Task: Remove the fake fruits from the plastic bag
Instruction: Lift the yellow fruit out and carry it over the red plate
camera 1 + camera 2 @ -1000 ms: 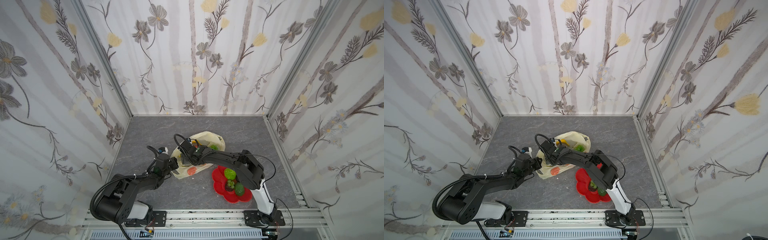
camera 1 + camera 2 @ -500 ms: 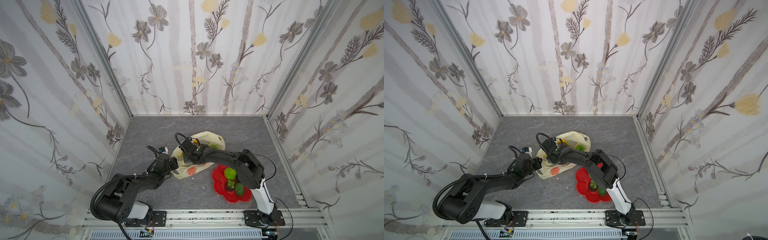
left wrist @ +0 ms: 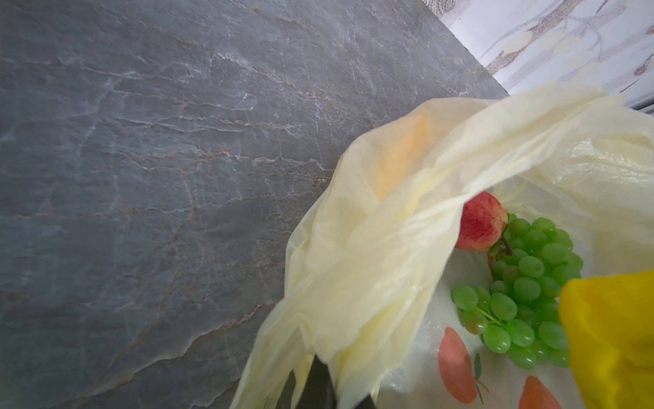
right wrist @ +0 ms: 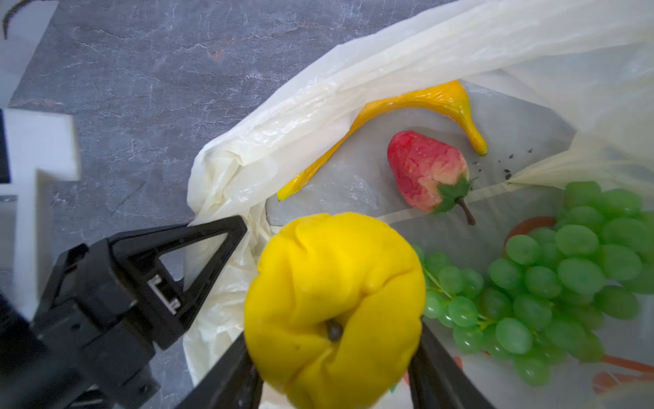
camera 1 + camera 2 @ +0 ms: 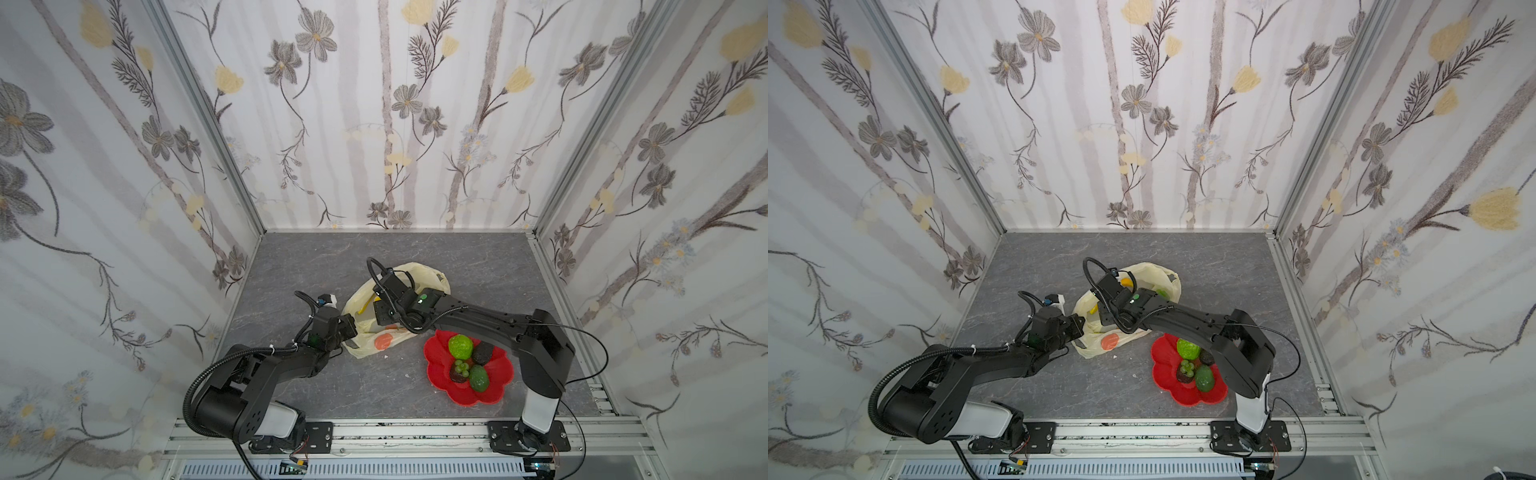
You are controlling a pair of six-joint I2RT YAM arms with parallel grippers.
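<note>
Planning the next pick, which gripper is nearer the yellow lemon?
Right. The right gripper clamps the lemon inside the plastic bag; the left gripper pinches the bag's rim.

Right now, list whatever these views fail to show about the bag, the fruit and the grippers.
Both top views: inside of the plastic bag, covered by the right arm.
Left wrist view: the left gripper, buried in bag film and cut by the frame edge.
Right wrist view: the right gripper's tips, behind the yellow lemon; the banana, partly under film; the grape bunch, cut by the frame edge.
</note>
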